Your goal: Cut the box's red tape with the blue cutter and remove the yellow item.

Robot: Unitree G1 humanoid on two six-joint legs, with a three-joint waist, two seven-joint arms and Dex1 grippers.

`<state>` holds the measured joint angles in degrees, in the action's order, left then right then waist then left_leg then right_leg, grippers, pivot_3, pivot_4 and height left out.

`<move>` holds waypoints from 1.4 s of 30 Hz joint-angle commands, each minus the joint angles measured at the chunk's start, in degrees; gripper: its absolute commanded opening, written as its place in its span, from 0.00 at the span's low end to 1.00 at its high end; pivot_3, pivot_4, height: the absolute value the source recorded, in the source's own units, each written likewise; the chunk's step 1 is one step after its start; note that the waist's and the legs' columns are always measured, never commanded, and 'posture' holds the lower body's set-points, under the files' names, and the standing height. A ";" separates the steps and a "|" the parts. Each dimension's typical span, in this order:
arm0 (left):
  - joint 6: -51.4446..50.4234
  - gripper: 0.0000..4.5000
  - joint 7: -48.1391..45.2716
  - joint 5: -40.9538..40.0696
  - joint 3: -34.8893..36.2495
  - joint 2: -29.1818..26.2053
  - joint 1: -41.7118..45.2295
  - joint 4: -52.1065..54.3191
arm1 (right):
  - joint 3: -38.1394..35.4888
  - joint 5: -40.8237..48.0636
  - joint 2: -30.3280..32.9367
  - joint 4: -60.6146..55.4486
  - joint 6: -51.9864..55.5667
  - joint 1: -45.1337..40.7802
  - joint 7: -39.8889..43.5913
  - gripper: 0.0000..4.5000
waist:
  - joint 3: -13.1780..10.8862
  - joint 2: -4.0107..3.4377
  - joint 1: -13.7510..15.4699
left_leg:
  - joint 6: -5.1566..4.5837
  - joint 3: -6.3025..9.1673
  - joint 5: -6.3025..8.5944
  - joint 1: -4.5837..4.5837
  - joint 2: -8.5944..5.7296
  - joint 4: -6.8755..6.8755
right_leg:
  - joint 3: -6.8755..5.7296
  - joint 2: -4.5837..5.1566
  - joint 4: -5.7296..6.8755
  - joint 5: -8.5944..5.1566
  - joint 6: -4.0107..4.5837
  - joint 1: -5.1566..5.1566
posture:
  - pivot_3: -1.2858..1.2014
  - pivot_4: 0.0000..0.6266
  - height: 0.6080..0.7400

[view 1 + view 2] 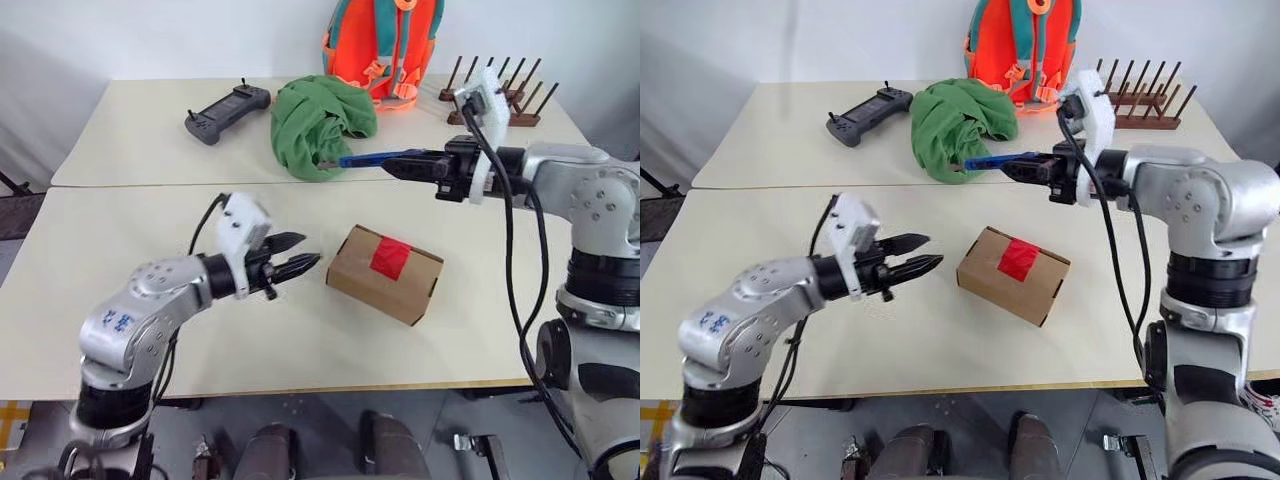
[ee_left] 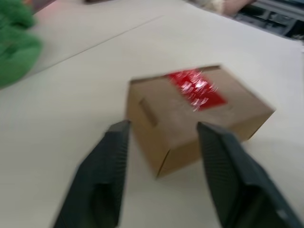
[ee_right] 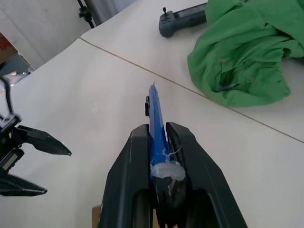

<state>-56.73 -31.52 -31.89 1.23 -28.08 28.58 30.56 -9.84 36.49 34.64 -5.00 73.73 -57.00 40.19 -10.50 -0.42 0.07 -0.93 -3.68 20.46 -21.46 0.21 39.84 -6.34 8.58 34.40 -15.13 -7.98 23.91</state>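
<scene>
The brown box [image 1: 356, 272] lies on the near table with the red tape [image 1: 390, 258] across its top seam. My left gripper [image 1: 308, 250] hovers just left of the box, pointing at its end. Its fingers [image 2: 111, 156] stand open with nothing between them, and the box [image 2: 156, 114] lies just ahead of them. My right gripper [image 1: 392, 163] is raised behind the box, above the seam between the tables, and is shut on the blue cutter [image 1: 362, 158]. The cutter [image 3: 156, 116] sticks out past the fingertips toward the left. The yellow item is hidden.
A green cloth [image 1: 320, 122] is heaped on the far table just behind the cutter's tip. A dark grey controller [image 1: 225, 110] lies to its left. An orange backpack [image 1: 385, 45] and a wooden peg rack [image 1: 520, 105] stand at the back right.
</scene>
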 commanded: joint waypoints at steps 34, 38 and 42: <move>-12.28 0.01 0.05 13.62 -25.53 3.88 24.19 -17.58 | -11.58 9.56 19.27 -20.57 -3.35 21.09 -1.45 0.04 | -0.10 0.17 1.40 | -0.14 -0.15 -0.04 -0.04 -0.03 0.16 | 0.08 -0.03 -0.52 0.01 -0.02 -0.24 | 0.52 0.24 1.00; -14.06 0.01 1.07 14.26 -26.04 5.02 24.20 -18.38 | -8.78 8.58 22.04 -20.05 -4.35 22.53 0.36 0.04 | -0.10 0.17 1.48 | -0.14 -0.14 -0.04 -0.04 -0.03 0.19 | 0.09 -0.03 -0.52 0.01 -0.02 -0.26 | 0.52 0.24 1.00; -13.63 0.01 1.23 14.66 -25.45 6.04 24.53 -20.17 | -6.86 9.09 24.12 -19.09 -5.90 21.93 3.31 0.04 | -0.10 0.17 1.44 | -0.15 -0.13 -0.05 0.01 -0.03 0.21 | 0.11 -0.03 -0.52 0.01 -0.02 -0.31 | 0.52 0.24 1.00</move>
<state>-69.88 -30.76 -18.27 -23.64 -22.24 52.77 12.00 -16.18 45.01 57.27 -23.86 69.40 -34.11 41.90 -10.60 -0.25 1.51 -1.09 -3.82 20.41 -21.43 0.17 40.05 -6.22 8.56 33.89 -15.12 -8.00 23.59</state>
